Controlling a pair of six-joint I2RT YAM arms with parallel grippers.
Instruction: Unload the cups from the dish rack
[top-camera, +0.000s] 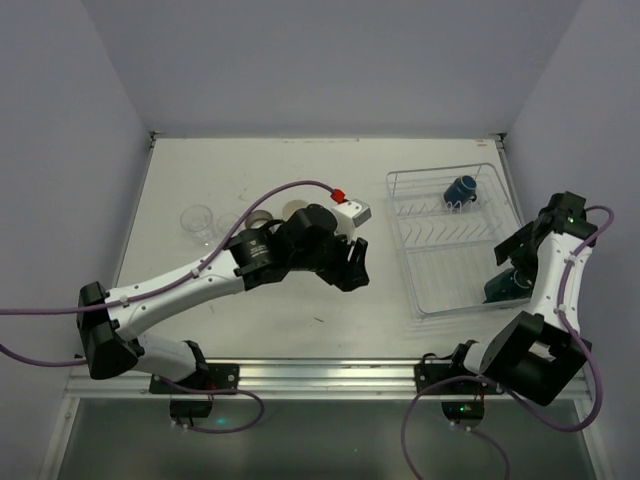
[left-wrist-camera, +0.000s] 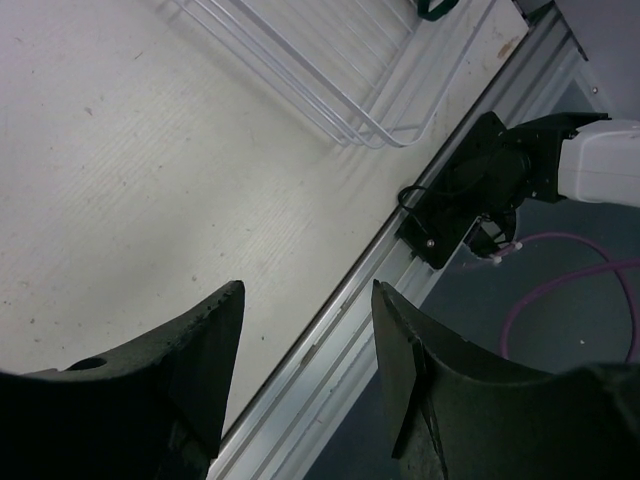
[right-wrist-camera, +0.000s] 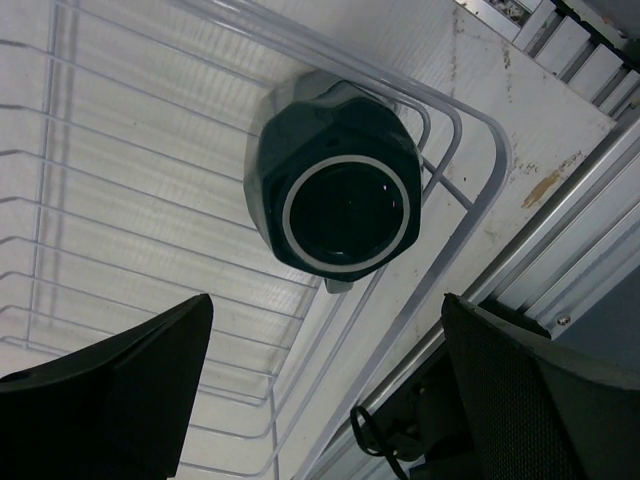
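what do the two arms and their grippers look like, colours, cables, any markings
The left arm and right arm are both made of white links with bulky black joints. A purple cable runs along each, and the left one carries a red tag. The left gripper and right gripper have broad, dark, tapering fingers with finely textured faces. No markings are readable.

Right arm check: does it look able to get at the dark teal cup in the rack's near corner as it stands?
Probably yes. The right arm hangs over the dark teal cup with its jaws wide open, and nothing covers the cup. Wires at that corner of the rack sit close, so one jaw may brush them.
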